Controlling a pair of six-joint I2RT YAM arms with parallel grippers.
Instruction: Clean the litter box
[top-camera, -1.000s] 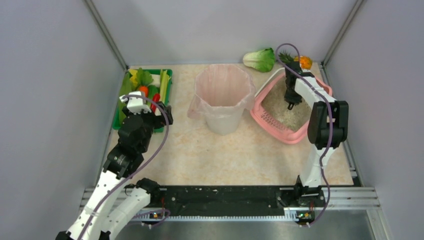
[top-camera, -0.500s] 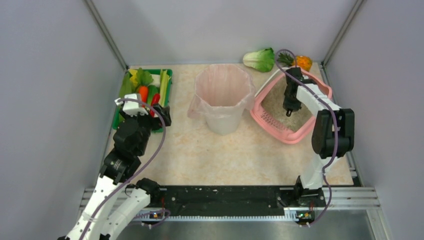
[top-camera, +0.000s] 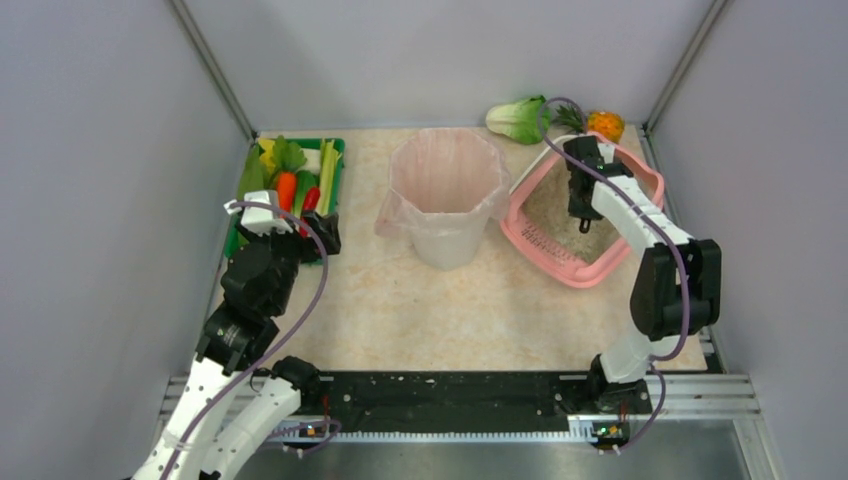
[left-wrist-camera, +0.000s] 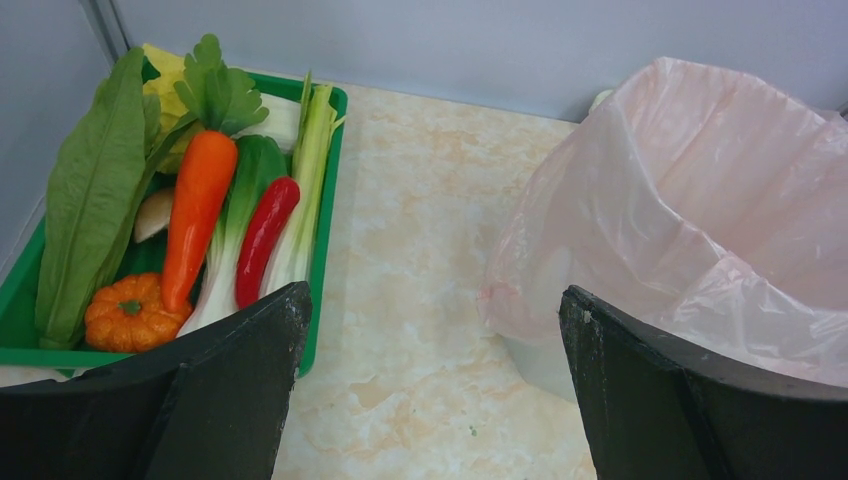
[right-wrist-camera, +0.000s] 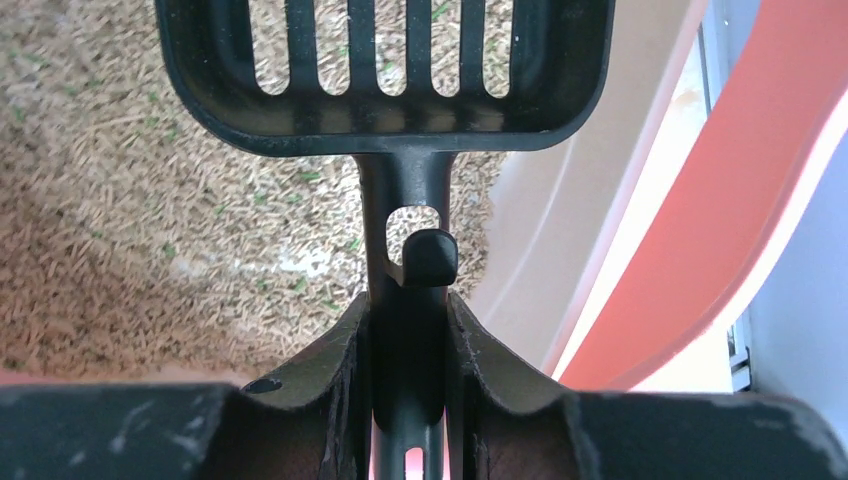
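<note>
**Desk:** Where does the litter box sit?

**Photographer:** The shallow pink plastic litter box (top-camera: 575, 275) lies on the far right of the beige marbled table (top-camera: 420, 310). It is set at an angle, just beside the white bin with a pink liner (top-camera: 445, 245). Beige sandy granules (right-wrist-camera: 120, 200) cover its floor.

**Desk:** And the right arm?

**Photographer:** The right gripper (right-wrist-camera: 405, 310) reaches over the box, its jaws clenched on the handle of a black slotted plastic scoop (right-wrist-camera: 400, 90). The scoop's head hangs over the granules near the box's pink wall. Whether it touches them, I cannot tell.

**Desk:** The left?

**Photographer:** The left gripper (left-wrist-camera: 432, 300) hovers at the near end of a green plastic tray (left-wrist-camera: 330, 200). Its jaws are spread wide, with nothing between them. The tray holds toy vegetables: an orange carrot (left-wrist-camera: 200, 215), a red chilli (left-wrist-camera: 262, 238), a small orange pumpkin (left-wrist-camera: 130, 312) and leafy greens. The wrist view frames the tray to one side and the lined bin to the other.

**Desk:** Anything behind the box?

**Photographer:** A green toy cabbage (top-camera: 518, 120) and an orange toy fruit (top-camera: 605, 125) lie at the back wall.
</note>
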